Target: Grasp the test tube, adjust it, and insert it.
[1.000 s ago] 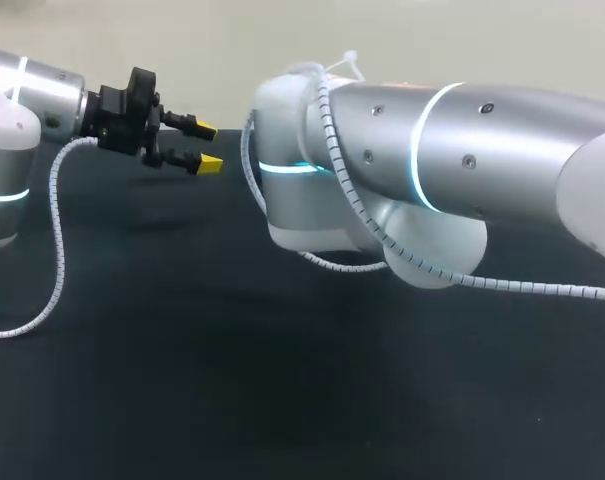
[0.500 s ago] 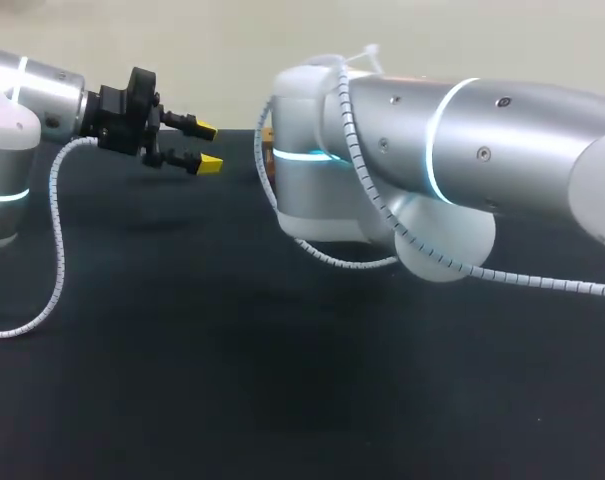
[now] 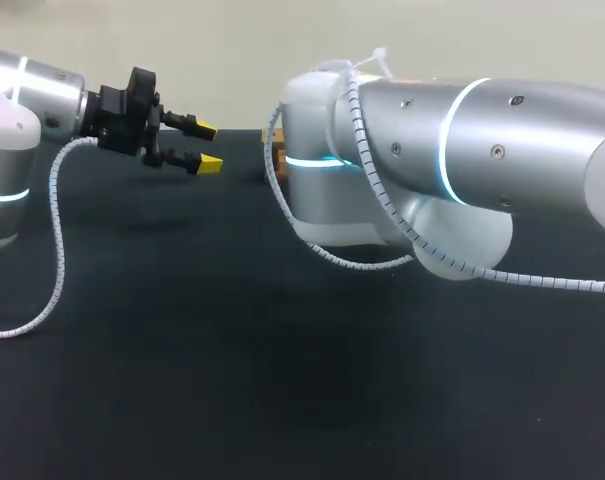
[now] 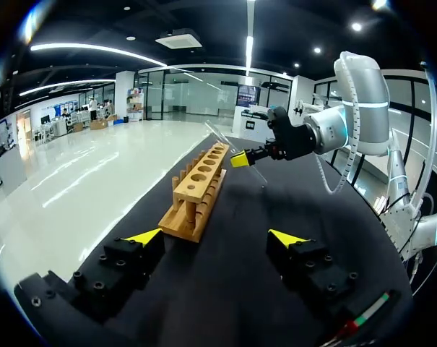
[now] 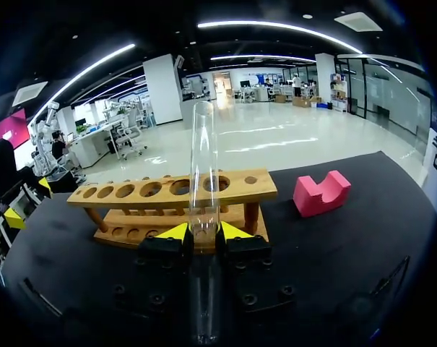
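Moved: right arm (image 3: 462,140) slid rightward.
Right pincer (image 5: 202,231): clamped on test tube (image 5: 202,152), near wooden rack (image 5: 131,191).
Left pincer (image 3: 207,146): gaped, empty.
Handling: glass, likely slick, fragile; grip mid-body gently.

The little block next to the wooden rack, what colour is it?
The block is pink; the right wrist view shows it best.

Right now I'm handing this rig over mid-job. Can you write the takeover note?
Left gripper: open, empty, pointing along the wooden rack from one end.
Right gripper: shut on the test tube, held off the table beside the rack.
Done: tube grasped and lifted.
Left: line it up over a hole and insert it; the tube is not yet in a hole.
A pink block lies on the table beside the rack.
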